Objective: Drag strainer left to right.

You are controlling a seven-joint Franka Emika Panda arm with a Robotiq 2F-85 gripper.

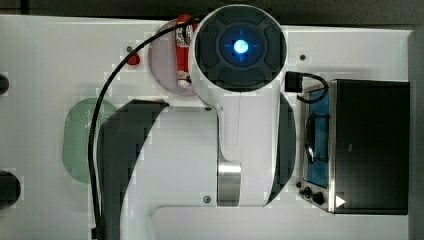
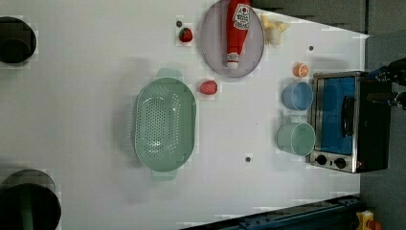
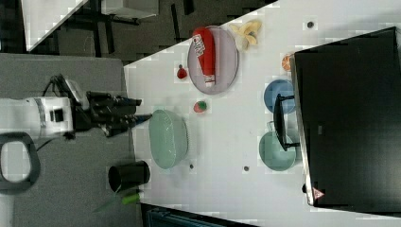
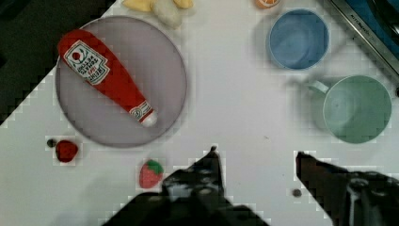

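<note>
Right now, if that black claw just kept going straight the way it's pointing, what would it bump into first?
Probably the strainer. In the right view the gripper, fingers open, points from beyond the table's edge at the strainer's near rim, almost touching. Height is unclear, so it might pass just above the rim.

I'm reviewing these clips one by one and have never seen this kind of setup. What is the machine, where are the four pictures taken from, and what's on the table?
It is one white robot arm with a two-fingered black pincer, open and holding nothing. One camera looks straight down, two look from the sides, one rides on the wrist. On the white table sit a large pale green oval plastic strainer, a red ketchup bottle lying on a round grey plate, a mint-green mug, a blue bowl and a small black oven.
</note>
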